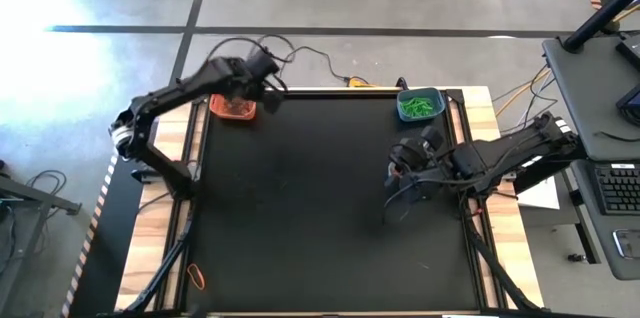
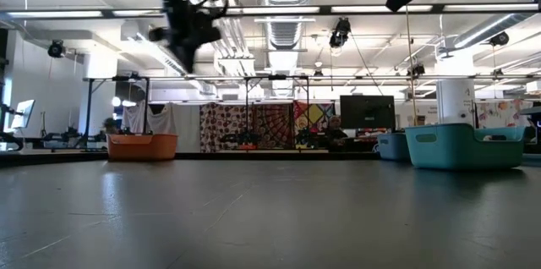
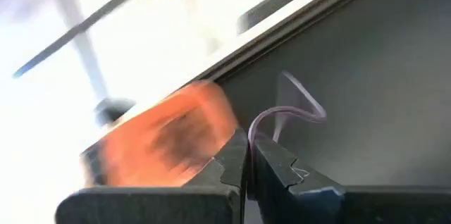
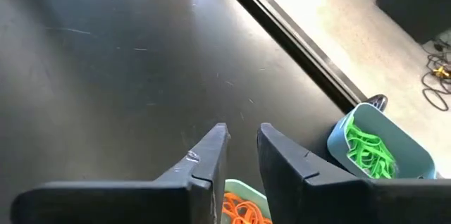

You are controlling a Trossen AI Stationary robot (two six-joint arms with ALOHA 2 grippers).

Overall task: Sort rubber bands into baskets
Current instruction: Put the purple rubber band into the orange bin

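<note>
My left gripper [image 1: 268,98] is high above the table's far left, beside the orange basket [image 1: 235,108], and is shut on a thin dark rubber band [image 3: 282,115]. It also shows high up in the low view [image 2: 190,45]. My right gripper [image 4: 243,139] is open and empty at the right of the mat [image 1: 400,163], above a teal basket [image 4: 243,206] that holds orange bands. The blue basket [image 4: 377,146] with green bands stands at the far edge [image 1: 420,106]. My left gripper pinches the dark band between its two fingertips at one end of the loop [image 3: 252,136]. The rest of the loop curls out past the fingertips, slack and bent. The band is lifted clear of the table.
The black mat [image 1: 320,218] covers most of the table. One orange band [image 1: 197,276] lies on the mat at the near left. In the low view the orange basket [image 2: 142,146] is at the left, and the blue [image 2: 393,145] and teal [image 2: 463,146] baskets at the right.
</note>
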